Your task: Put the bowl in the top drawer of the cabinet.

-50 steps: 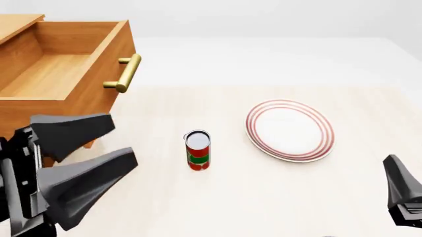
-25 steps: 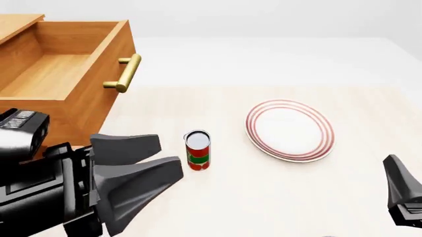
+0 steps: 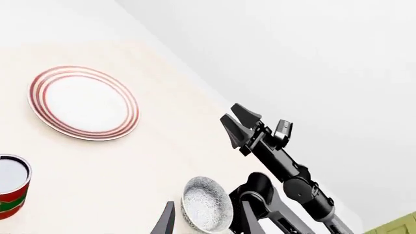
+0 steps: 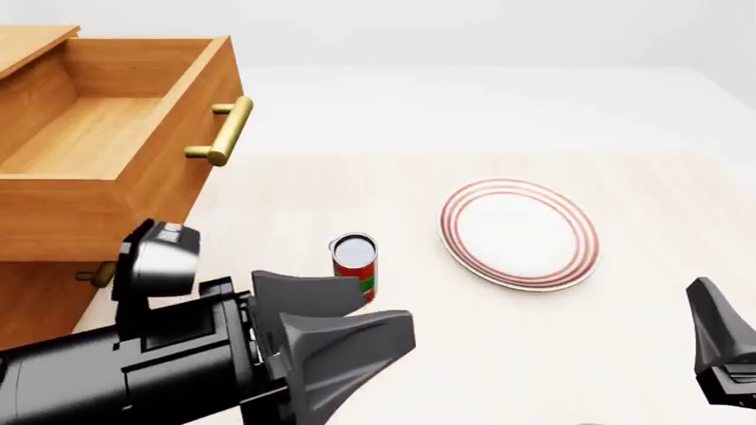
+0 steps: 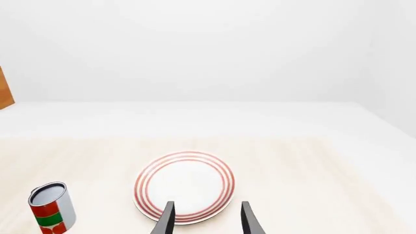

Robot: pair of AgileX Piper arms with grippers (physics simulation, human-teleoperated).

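The bowl (image 3: 206,204), grey-patterned with a pale rim, shows clearly only in the left wrist view, on the table close to the right arm's base. Only a sliver of its rim is in the front view. The cabinet (image 4: 35,292) stands at the far left with its top drawer (image 4: 165,168) pulled out and nothing in it. My left gripper (image 4: 390,312) is open, low near the table's front, just in front of a red and green can (image 4: 354,262). My right gripper (image 5: 206,222) is open at the front right, pointing at the plate (image 5: 185,185), with nothing between its fingers.
The white plate with red rings (image 4: 520,233) lies right of centre. The can partly hides behind my left fingers. The top drawer's brass bar handle (image 4: 221,131) sticks out toward the table's middle, and a smaller handle (image 4: 97,275) shows on the lower drawer.
My left arm has swung right and forward, from beside the cabinet to just in front of the can. Its fingers stay apart. The right arm has not moved.
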